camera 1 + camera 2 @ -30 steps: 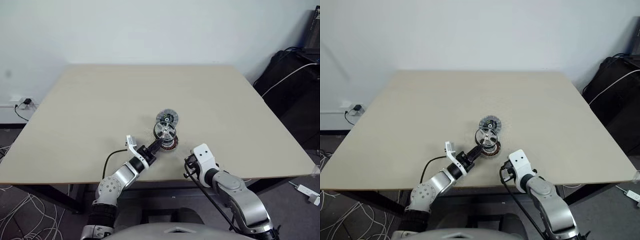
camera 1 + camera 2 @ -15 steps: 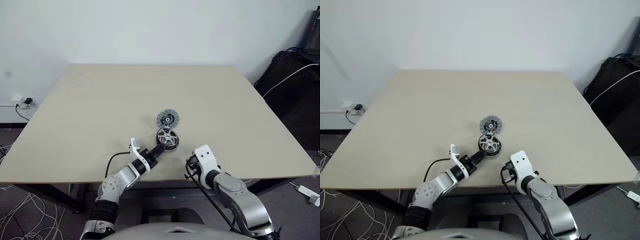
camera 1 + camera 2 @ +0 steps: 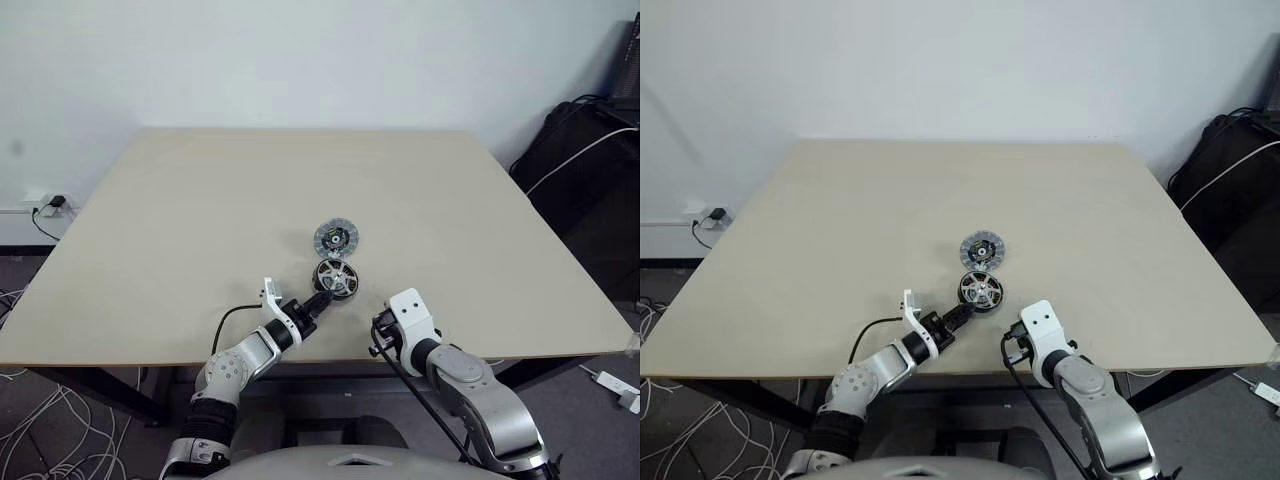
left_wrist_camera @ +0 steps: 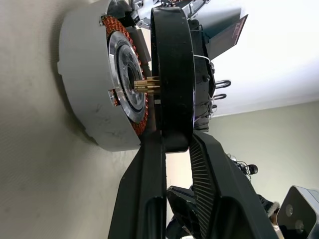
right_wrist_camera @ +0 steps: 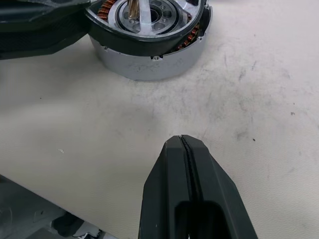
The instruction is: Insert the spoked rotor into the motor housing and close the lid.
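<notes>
Rotor (image 4: pixel 172 74) pinched edge-on in left hand (image 4: pixel 174 149), half-hiding housing (image 4: pixel 94 94); right hand (image 5: pixel 185 149) shut, empty.

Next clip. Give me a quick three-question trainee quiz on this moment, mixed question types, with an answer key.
1. True or false: the left claw is shut on the rim of the spoked rotor.
2. Where does the lid lie? A) on the motor housing; B) on the table, just beyond the housing; C) in the right claw.
3. In a few words, how does the right claw stand?

Key
1. True: its fingers pinch the rotor, which is held over the housing's copper windings.
2. B.
3. Shut and holding nothing, over bare table short of the housing.
</notes>
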`<state>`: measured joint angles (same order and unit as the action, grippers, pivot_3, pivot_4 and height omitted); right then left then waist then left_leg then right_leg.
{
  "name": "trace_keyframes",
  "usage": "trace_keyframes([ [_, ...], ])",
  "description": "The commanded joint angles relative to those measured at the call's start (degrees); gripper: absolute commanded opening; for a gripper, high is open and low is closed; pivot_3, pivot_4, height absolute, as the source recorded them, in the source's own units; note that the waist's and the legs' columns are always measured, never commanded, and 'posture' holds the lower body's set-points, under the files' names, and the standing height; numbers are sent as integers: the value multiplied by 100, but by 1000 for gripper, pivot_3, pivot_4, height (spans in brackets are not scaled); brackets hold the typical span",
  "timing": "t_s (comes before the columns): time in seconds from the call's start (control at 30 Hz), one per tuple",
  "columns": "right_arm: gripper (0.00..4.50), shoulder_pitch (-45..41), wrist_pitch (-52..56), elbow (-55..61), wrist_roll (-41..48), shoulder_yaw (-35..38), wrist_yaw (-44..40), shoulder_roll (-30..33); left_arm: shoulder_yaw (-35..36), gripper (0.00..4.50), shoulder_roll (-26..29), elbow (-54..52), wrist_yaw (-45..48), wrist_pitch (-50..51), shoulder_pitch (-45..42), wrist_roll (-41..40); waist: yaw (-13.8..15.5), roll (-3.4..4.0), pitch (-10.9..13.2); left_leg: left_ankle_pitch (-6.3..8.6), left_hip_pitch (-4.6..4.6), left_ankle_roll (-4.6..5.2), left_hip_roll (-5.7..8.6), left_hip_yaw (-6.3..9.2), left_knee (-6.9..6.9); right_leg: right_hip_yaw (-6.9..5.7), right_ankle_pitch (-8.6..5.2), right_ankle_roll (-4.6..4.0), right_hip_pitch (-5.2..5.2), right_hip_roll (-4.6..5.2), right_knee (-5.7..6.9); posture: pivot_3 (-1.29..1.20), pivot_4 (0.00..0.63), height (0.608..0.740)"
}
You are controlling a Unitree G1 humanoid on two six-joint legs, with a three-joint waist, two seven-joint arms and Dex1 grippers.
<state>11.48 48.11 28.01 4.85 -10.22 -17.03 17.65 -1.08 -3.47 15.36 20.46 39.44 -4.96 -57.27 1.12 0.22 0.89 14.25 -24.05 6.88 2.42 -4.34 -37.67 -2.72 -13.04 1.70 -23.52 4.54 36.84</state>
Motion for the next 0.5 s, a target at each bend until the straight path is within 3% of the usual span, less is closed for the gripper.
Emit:
trace_keyframes([
  [0.03, 0, -120, -36, 182, 19, 95, 55, -5, -66, 415, -897, -32, 186, -102, -375, -30, 2, 0, 0, 0, -1, 0, 0, 0, 0, -1, 0, 0, 0, 1, 0, 0, 0, 740],
  [0.5, 0, -127, -47, 184, 28, 105, 113, -20, -188, 415, -851, 415, 89, -12, -593, 203, 5, 0, 0, 0, -1, 0, 0, 0, -2, 0, 0, 1, 0, 1, -1, 0, 0, 740],
])
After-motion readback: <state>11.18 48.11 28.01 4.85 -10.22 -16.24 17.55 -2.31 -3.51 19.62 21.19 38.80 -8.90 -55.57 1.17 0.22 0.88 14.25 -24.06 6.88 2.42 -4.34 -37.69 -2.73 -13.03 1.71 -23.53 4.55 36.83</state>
